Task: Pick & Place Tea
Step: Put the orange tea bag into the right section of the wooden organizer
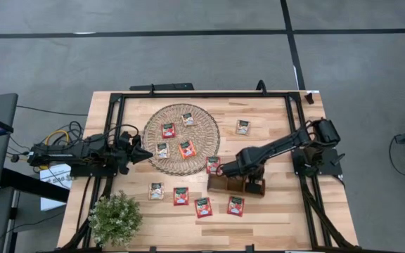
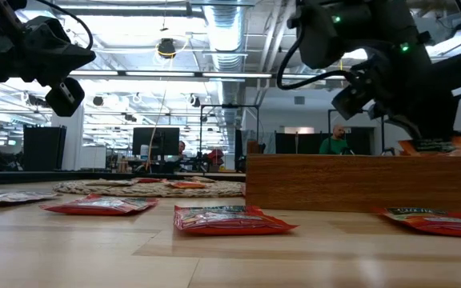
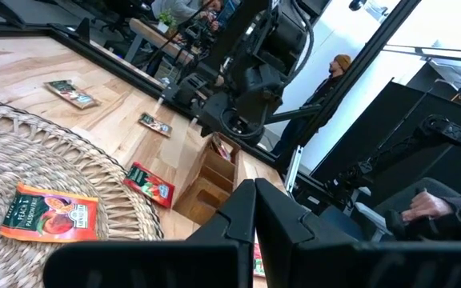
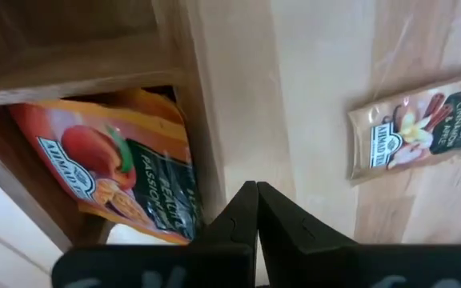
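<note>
The tea sachets lie scattered over the worktop [image 1: 273,211]: four on the round wicker mat [image 1: 209,133], one alone [image 1: 242,127] toward 1 o'clock, four in a row at 6 o'clock, and one red sachet [image 1: 213,165] just at the mat's 4 o'clock rim. An orange sachet [image 4: 122,172] already sits inside the end compartment of the wooden tray [image 1: 235,185], seen in the right wrist view.

The right end effector [image 1: 220,169] hovers over the tray's 3 o'clock end, fingers pressed together and holding nothing; the sachet in the compartment lies loose beneath it. The nearest loose piece is the lone beige sachet, beyond the tray at the end effector's 12 o'clock; being square, it has no long axis to line up with. The right arm is plainly nearer to it.

The left end effector [image 1: 146,154] waits at the mat's 9 o'clock edge, also fully closed and empty; the mat's sachets look closest to it
</note>
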